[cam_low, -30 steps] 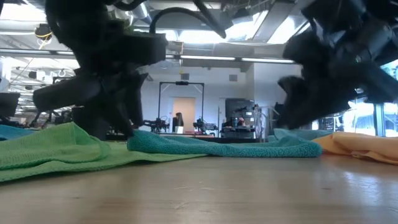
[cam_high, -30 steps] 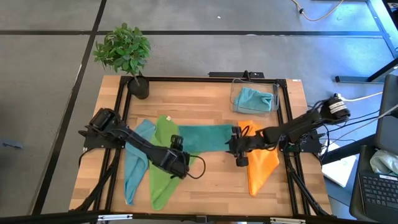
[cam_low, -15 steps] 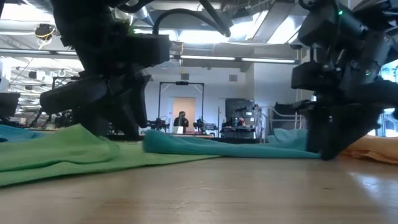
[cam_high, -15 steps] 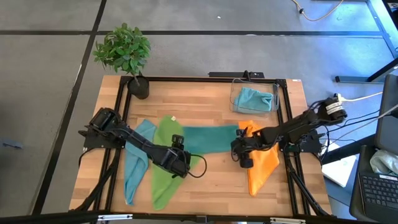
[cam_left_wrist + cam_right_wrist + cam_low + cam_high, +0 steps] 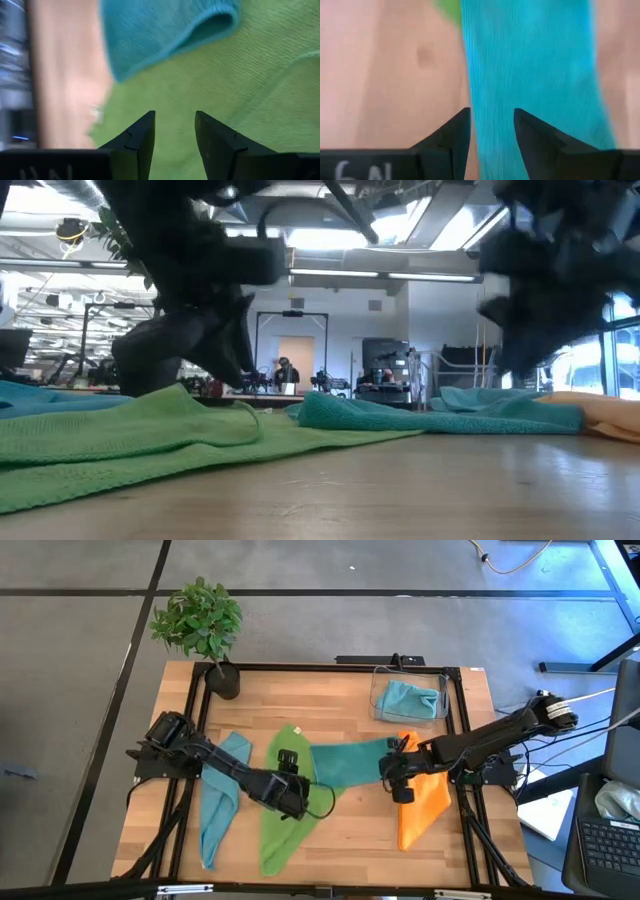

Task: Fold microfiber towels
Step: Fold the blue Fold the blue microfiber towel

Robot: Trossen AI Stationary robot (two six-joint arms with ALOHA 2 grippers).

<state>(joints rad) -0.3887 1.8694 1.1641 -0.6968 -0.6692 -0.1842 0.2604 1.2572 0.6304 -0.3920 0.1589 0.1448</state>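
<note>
one light blue towel lay in bin; teal towel, green towel, orange towel unfolded. left gripper fingers apart, empty; right gripper apart over teal.

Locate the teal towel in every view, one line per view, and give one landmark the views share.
High view: teal towel at mid-table, stretched between the lime green towel and the orange towel.
Low view: low ridge right of centre.
Left wrist view: curled edge lying on green.
Right wrist view: wide band ahead of the fingers.
Shared landmark: the lime green towel, touching its end in all four views.
</note>
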